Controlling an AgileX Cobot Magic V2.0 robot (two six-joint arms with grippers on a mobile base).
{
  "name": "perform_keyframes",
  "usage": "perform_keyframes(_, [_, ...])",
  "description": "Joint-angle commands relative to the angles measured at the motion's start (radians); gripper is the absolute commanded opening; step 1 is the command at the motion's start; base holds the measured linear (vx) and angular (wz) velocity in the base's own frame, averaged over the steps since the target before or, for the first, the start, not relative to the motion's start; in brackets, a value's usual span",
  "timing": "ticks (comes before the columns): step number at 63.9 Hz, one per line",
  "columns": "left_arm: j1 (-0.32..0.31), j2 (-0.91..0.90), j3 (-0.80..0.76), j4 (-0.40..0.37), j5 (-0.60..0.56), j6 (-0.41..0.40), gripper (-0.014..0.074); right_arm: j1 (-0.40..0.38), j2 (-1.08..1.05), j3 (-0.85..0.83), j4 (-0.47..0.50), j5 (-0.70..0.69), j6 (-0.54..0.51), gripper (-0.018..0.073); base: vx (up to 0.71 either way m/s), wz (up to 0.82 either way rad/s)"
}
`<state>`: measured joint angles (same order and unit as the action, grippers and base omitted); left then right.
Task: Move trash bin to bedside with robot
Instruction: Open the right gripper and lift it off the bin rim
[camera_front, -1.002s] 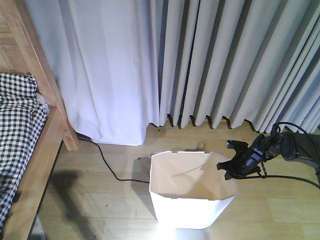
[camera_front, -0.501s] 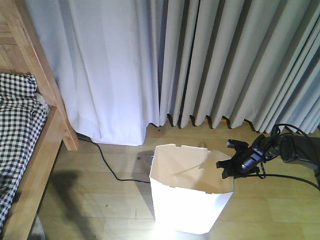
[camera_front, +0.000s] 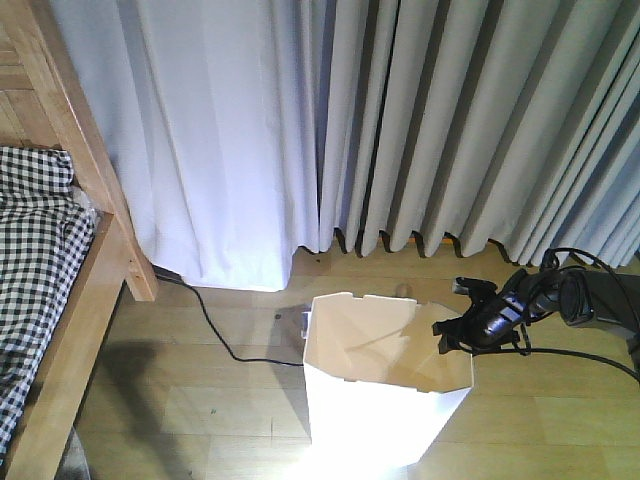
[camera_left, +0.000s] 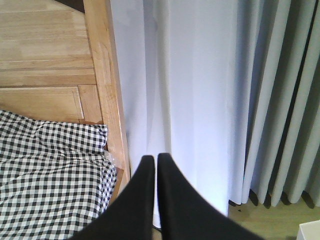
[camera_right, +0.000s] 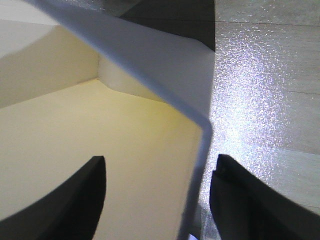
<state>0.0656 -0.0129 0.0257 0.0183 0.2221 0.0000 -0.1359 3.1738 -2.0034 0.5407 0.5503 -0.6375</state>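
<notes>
Two arms: we see the right gripper (camera_front: 447, 336) at the bin's (camera_front: 375, 395) right rim; the left gripper (camera_left: 152, 159) shows only in its own wrist view.
Right fingers: spread apart, one finger (camera_right: 60, 192) inside the bin over the cream wall, the other (camera_right: 250, 200) outside it, with the thin wall (camera_right: 197, 165) running between them; we cannot tell whether either pad touches it.
Left fingers: pressed together, holding nothing, pointing toward the bed post (camera_left: 107, 85) and the curtain (camera_left: 200, 90).
Bin: upright on the floor (camera_front: 200, 390), in front of the curtain and well apart from the bed (camera_front: 60, 300), which fills the left edge of the front view.
Floor: light wood planks; a black cable (camera_front: 225, 340) trails from under the curtain toward the bin's left side.
Room: grey and white curtains hang to the floor; checkered bedding (camera_left: 50, 185) lies inside the wooden frame.
</notes>
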Motion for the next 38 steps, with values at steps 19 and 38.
perform_keyframes(19, [0.001,-0.015,0.019,-0.004,-0.071,0.000,-0.0006,0.000,-0.172,0.093,-0.126,-0.054,0.195,0.0459,0.00,0.00])
perform_keyframes(38, [0.001,-0.015,0.019,-0.004,-0.071,0.000,-0.0006,0.001,-0.477,0.550,-0.122,-0.338,0.126,0.0459,0.00,0.00])
